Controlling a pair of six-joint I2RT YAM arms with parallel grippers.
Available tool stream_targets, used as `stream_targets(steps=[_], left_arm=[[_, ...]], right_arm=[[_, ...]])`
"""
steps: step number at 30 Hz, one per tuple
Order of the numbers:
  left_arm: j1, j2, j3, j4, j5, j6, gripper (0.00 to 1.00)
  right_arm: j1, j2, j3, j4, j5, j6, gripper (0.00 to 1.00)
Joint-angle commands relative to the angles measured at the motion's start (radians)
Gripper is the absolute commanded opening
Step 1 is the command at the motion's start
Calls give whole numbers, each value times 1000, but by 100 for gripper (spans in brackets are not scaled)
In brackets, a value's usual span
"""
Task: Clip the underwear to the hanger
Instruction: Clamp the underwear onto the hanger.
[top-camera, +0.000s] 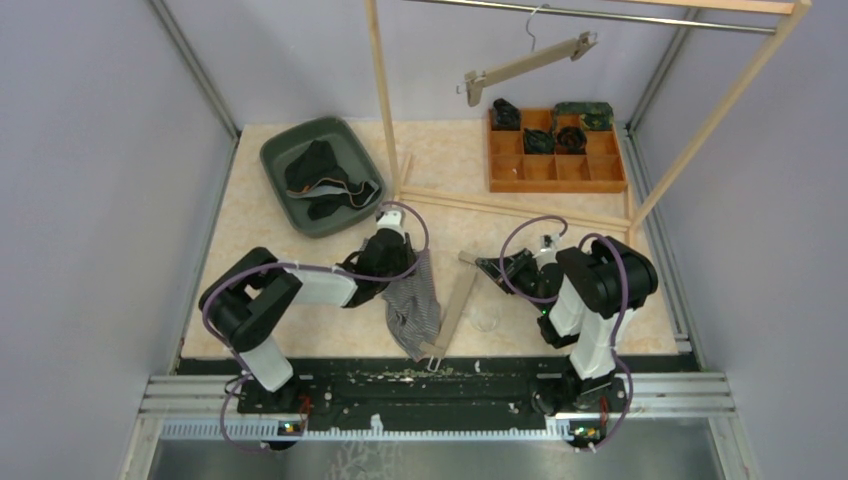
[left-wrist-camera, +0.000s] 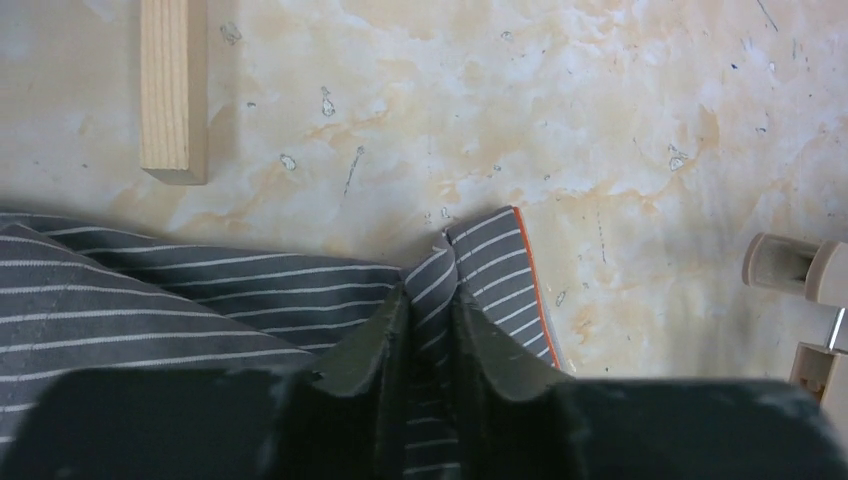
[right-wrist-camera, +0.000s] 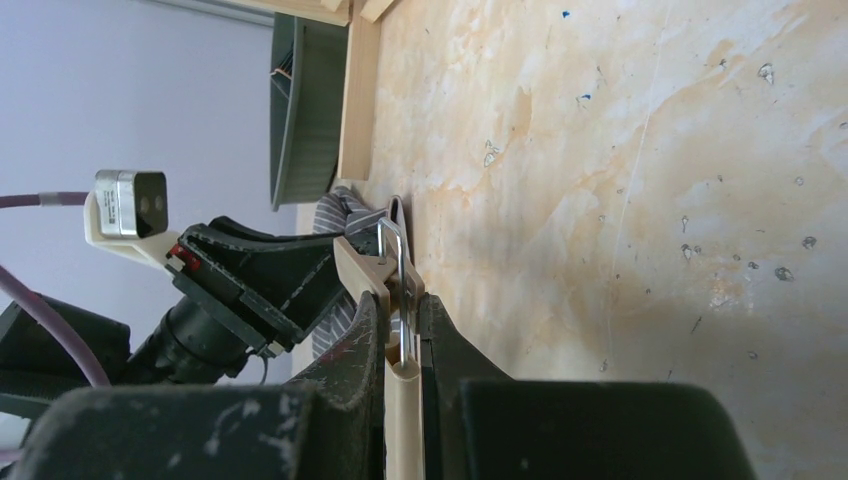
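Left gripper (left-wrist-camera: 430, 305) pinched shut on edge of striped underwear (left-wrist-camera: 180, 300), cloth spread over table (left-wrist-camera: 450, 100) just beside wooden hanger (top-camera: 457, 303), right gripper (right-wrist-camera: 403, 318) clamped on its far end by metal clip (right-wrist-camera: 396, 262)

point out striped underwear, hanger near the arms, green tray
grey striped cloth underwear (top-camera: 412, 305), top view, mid fabric
light wooden clip hanger (top-camera: 455, 300), top view, mid bar
dark green plastic tray (top-camera: 320, 135), top view, far wall

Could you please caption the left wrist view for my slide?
Left hand pinching the striped underwear over the marbled table.
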Motion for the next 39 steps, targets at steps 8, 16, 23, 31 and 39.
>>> stream_targets(steps=[8,16,23,31,39], left_arm=[[15,28,18,72,89,-3,0],[15,-43,81,66,134,28,0],[15,-36,118,72,192,30,0],[15,-29,145,71,219,35,0],[15,-28,156,73,238,33,0]], right_arm=[[-11,-5,10,202,-25,-45,0],[-12,3,30,201,-50,-50,0],[-11,9,38,202,-56,-58,0],[-12,19,47,202,-62,-71,0],[-11,39,56,202,-67,-73,0]])
